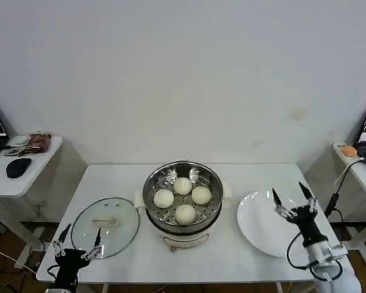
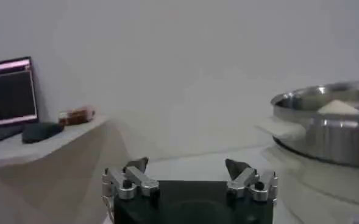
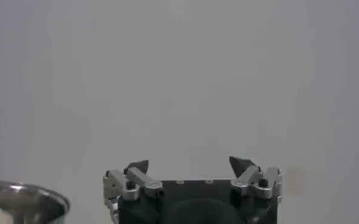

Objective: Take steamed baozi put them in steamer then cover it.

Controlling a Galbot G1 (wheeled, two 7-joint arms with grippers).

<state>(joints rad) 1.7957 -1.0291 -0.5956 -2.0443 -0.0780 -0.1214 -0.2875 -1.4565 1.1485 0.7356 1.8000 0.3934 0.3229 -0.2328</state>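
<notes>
Sitting in the steamer (image 1: 183, 215), four baozi (image 1: 183, 198); both end effectors spread, lid (image 1: 105, 227) off.

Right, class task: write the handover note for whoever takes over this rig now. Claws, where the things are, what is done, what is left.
Left claw: open, empty, at the table's near left edge by the cover.
Right claw: open, empty, above the white plate.
Baozi: all four sit in the steamer at table centre.
Cover: flat on the table, left of the steamer, handle up.
Done: loading.
Left: lift the cover and set it on the steamer; the left claw looks better placed.
</notes>
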